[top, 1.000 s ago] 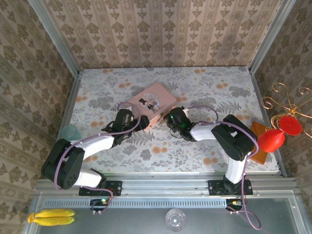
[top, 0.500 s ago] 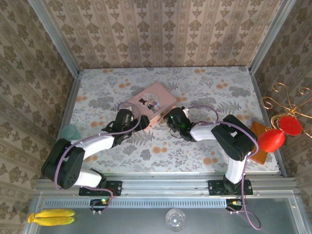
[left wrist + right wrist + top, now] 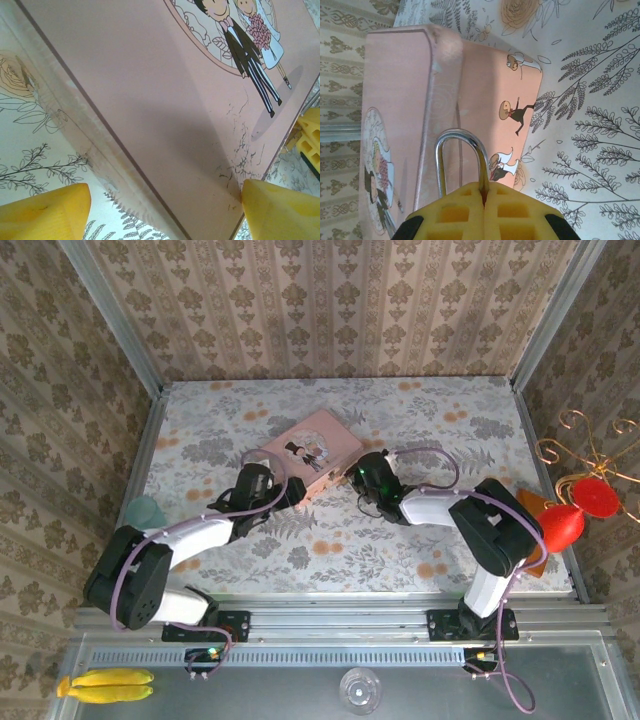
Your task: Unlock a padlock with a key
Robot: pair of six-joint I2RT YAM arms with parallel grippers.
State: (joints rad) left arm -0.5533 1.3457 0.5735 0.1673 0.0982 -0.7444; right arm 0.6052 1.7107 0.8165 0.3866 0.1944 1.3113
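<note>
Padlock (image 3: 456,131): held close against the long side wall of the pink tin (image 3: 313,451), on the tin's near right side. Only the silver shackle and part of the brass body show, since the fingers hide the rest.
Right gripper (image 3: 483,194): the yellow fingers are pressed together on the padlock with no gap between them.
Shackle and fingers: the loop stands out past the fingertips toward the tin. One leg runs down into the seam between the fingers and the other drops behind the finger beside it.
Padlock to tin: I cannot tell whether they touch.
Left gripper (image 3: 161,212): at the tin's near left corner, with the fingers spread wide and gripping nothing.
Left fingertips: one lies right at the tin's lid edge, and the other stands apart from the tin, over the table (image 3: 450,430).
Tin: flat on the floral table with the cartoon couple facing up, between the two grippers.
</note>
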